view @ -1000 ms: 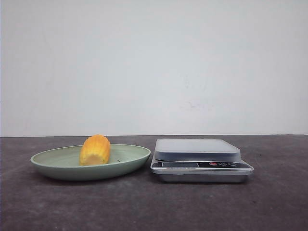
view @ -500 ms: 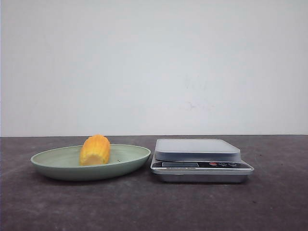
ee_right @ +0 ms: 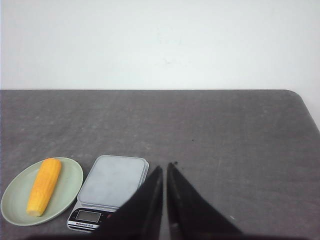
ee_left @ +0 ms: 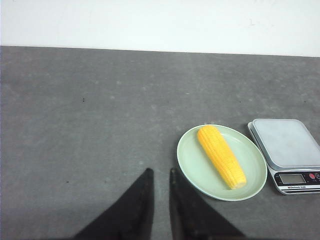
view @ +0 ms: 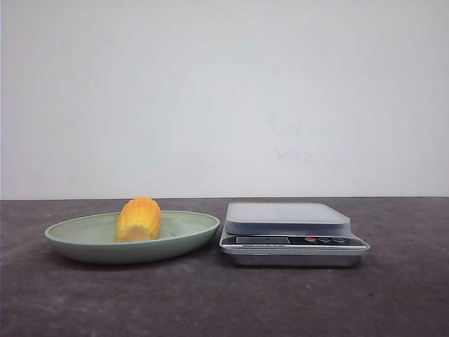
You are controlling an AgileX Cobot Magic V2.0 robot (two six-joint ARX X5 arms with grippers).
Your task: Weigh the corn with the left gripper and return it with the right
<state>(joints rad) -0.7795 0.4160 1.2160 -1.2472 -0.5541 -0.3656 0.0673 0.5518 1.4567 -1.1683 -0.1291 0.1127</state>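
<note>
Here the corn (ee_left: 221,155) lies plated, well apart from the left claw (ee_left: 159,172).

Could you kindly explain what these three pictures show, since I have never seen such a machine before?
It is a two-armed robot at a dark grey table. One camera looks forward over the table; the other two sit on the wrists. The dark wedges are the left gripper and the right gripper, each with its fingers nearly together and holding nothing. On the table a yellow-orange corn cob lies in a shallow pale green plate. Beside the plate stands a silver kitchen scale, nothing on its platform. In the front view the cob looks short; the wrist views show it long.
</note>
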